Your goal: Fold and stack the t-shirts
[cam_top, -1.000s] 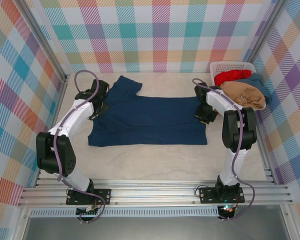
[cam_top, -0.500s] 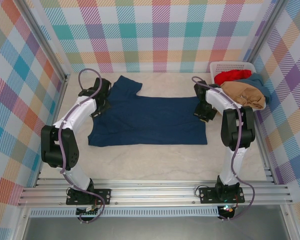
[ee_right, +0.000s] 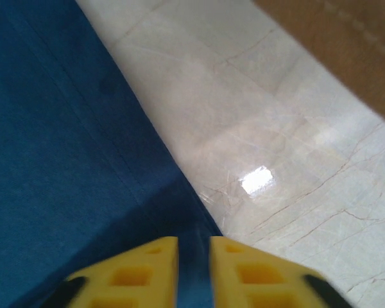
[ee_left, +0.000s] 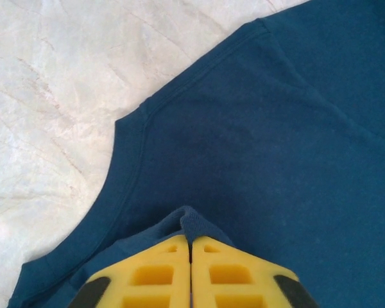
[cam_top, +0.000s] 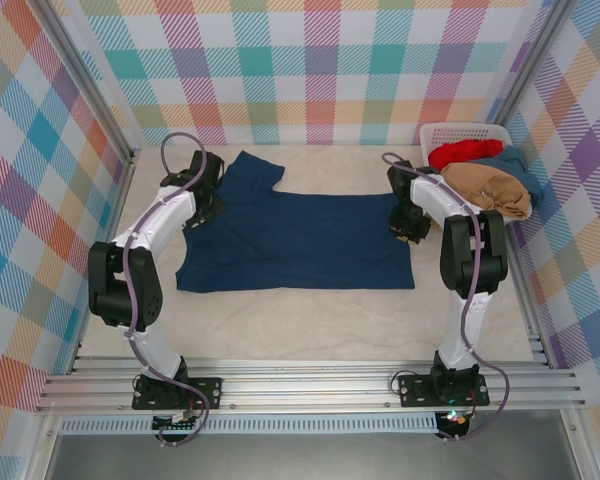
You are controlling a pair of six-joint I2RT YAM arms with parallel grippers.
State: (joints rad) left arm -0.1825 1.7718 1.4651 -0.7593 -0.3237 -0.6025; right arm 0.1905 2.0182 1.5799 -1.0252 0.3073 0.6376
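A navy t-shirt (cam_top: 300,240) lies spread flat across the middle of the table, one sleeve pointing to the back left. My left gripper (cam_top: 204,200) sits on the shirt's left end. In the left wrist view its yellow jaws (ee_left: 191,240) are pressed together on a small raised fold of the navy cloth (ee_left: 244,128). My right gripper (cam_top: 408,222) is at the shirt's right edge. In the right wrist view its jaws (ee_right: 194,247) stand a little apart, with the navy hem (ee_right: 83,147) lying in the gap. Red (cam_top: 465,152), tan (cam_top: 490,188) and teal (cam_top: 520,165) t-shirts are heaped at the back right.
A white slatted basket (cam_top: 465,131) stands in the back right corner under the heaped shirts, close to my right arm. Checked walls close in the table on three sides. Bare marble tabletop (cam_top: 300,330) runs between the shirt and the arm bases.
My left gripper has slid slightly toward the back along the shirt's left end. The right jaws have parted from shut. The left jaws still pinch the cloth.
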